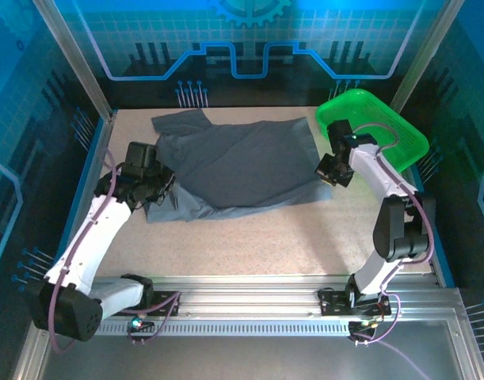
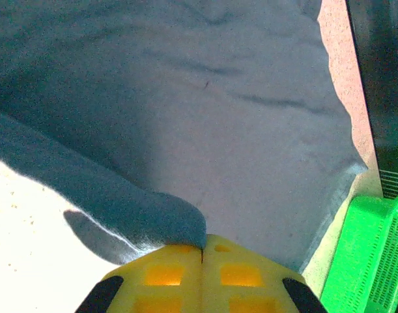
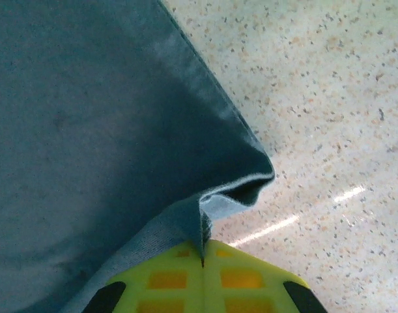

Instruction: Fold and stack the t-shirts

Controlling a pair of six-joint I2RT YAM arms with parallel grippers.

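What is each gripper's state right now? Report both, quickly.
Left gripper: closed, pinching a fold of the grey t-shirt at its edge.
Right gripper: closed, pinching the same t-shirt's hemmed corner.

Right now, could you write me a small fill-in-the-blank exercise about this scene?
1. The grey shirt lies on the ____.
2. The ____ tray stands at the far right corner.
3. Both pairs of jaws are ____ (open/shut) on the shirt's edge.
Missing words: table; green; shut.
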